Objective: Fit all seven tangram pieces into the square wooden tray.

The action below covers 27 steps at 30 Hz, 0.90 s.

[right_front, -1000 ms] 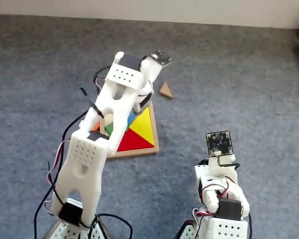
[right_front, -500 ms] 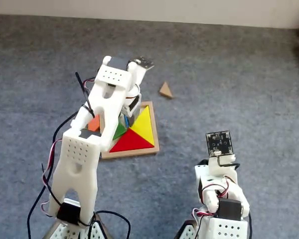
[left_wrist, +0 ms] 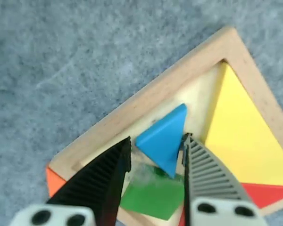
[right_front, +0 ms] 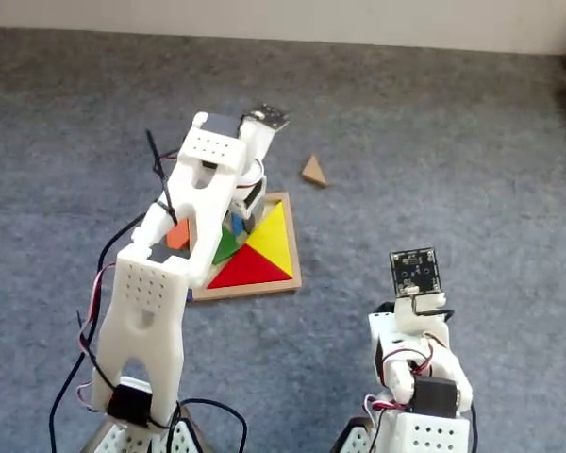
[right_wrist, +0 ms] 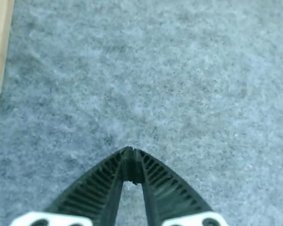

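Left arm (right_front: 184,245): shifted toward frame left since a second ago, uncovering the orange piece (right_front: 177,234).
Right gripper (right_wrist: 130,157): fingers closed together over the grey carpet (right_front: 472,170); its arm sits lower right in the high view.
Left gripper (left_wrist: 156,140): open around the blue triangle (left_wrist: 162,141), over the wooden tray (right_front: 293,269) at centre frame.
In the tray: yellow piece (right_front: 274,241), red piece (right_front: 250,269), green piece (right_front: 224,247), blue triangle.
Brown triangle (right_front: 312,171): loose on the carpet, above the tray's upper right corner, apart from it.

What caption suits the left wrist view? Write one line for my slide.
Left gripper open around the blue triangle in the wooden tray, beside the yellow triangle and green piece.
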Each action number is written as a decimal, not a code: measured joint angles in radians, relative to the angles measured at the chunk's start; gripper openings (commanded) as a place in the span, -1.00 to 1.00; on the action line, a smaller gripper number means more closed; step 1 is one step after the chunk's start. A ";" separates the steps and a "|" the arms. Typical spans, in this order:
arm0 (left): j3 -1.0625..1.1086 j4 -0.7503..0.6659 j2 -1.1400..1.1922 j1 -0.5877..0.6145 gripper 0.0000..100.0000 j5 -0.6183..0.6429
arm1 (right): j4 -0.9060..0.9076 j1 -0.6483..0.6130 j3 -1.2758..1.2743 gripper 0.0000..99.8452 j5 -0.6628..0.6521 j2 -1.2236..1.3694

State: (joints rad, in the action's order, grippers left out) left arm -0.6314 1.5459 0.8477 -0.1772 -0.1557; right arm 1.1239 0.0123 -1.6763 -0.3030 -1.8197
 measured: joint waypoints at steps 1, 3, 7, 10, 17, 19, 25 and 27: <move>0.000 -0.002 0.000 0.000 -0.62 0.000 | 0.000 0.000 0.000 -0.99 0.000 0.000; 0.000 -0.002 0.000 0.000 -0.66 0.000 | 0.000 0.000 0.000 -0.99 0.000 0.000; 0.005 -0.003 0.000 -0.006 -0.85 0.000 | 0.000 0.000 0.000 -0.99 0.000 0.000; 0.006 -0.003 0.005 -0.028 -0.88 -0.025 | 0.000 0.000 0.000 -0.99 0.000 0.000; -0.011 0.025 0.009 -0.061 -0.88 -0.031 | 0.000 0.000 0.000 -0.99 0.000 0.000; -0.014 0.054 0.002 -0.077 -0.92 -0.029 | 0.000 0.018 0.000 -0.99 0.000 0.000; -0.012 0.130 -0.086 -0.130 -0.98 -0.034 | 0.000 0.031 0.000 -0.99 0.000 0.000; -0.012 0.146 -0.123 -0.140 -0.98 -0.034 | 0.000 0.029 0.000 -0.99 0.000 0.000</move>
State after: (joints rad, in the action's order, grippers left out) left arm -0.6437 1.6916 0.7250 -0.3168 -0.1895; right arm 1.1239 0.0414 -1.6763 -0.3030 -1.8197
